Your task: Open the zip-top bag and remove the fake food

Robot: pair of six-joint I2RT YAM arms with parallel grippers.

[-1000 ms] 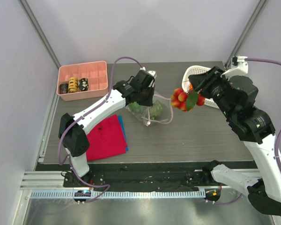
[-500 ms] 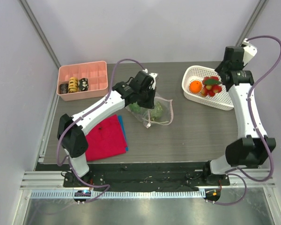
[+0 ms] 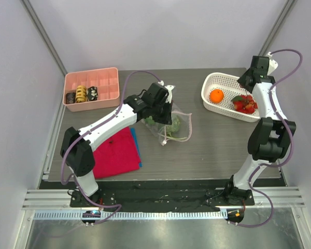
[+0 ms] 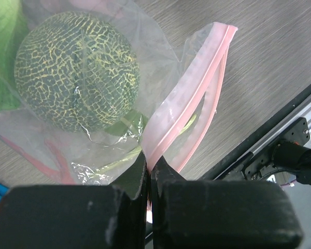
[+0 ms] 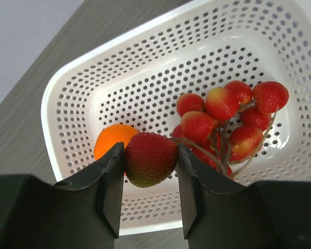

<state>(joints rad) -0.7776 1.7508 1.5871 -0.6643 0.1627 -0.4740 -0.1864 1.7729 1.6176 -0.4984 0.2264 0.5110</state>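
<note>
Here, berries [image 5: 220, 104] pinched by right gripper [image 5: 151, 155]; zip-top bag [image 4: 194, 93], nipped at its slick strip by left gripper [image 4: 149, 174], may be lost.

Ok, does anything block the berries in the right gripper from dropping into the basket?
Nothing visible does. The right gripper is shut on the berries, which hang over the basket, within its rim. The orange lies off to one side of them.

zip-top bag [image 3: 173, 127]: clear, crumpled, pink zip strip, frame centre | inside: netted green melon [image 4: 75, 78], leaf [image 4: 2, 31] | orange ball [image 3: 216, 95], red berries [image 3: 245, 104]: upper right
</note>
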